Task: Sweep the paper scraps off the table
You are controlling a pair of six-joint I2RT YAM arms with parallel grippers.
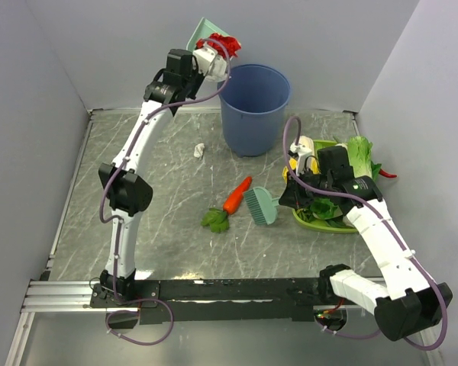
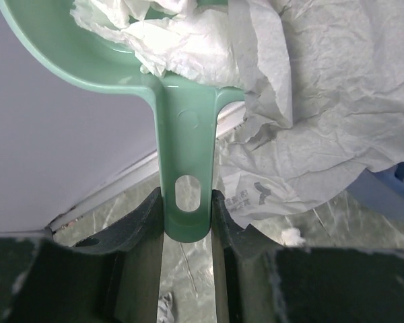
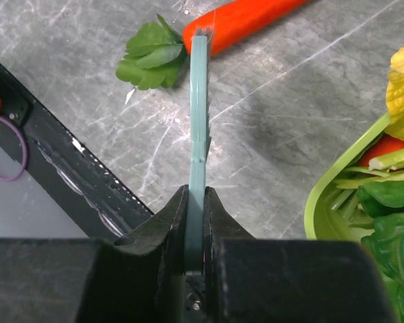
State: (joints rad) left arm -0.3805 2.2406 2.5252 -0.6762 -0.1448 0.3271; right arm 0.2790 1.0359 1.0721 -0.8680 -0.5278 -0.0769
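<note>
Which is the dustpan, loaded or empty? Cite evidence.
Loaded: crumpled white paper scraps lie in the dustpan; a red scrap shows from above.

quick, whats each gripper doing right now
left gripper: closed on the handle of the dustpan, which holds paper scraps
right gripper: closed on the brush

dustpan (image 2: 183, 128), paper scraps (image 2: 165, 47): cut at top | tray (image 1: 324, 226): part-hidden (right arm (image 1: 378, 227))

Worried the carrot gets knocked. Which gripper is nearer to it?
Right. The right gripper holds the brush just beside the carrot; the left gripper holds the dustpan high up, beside the bucket.
</note>
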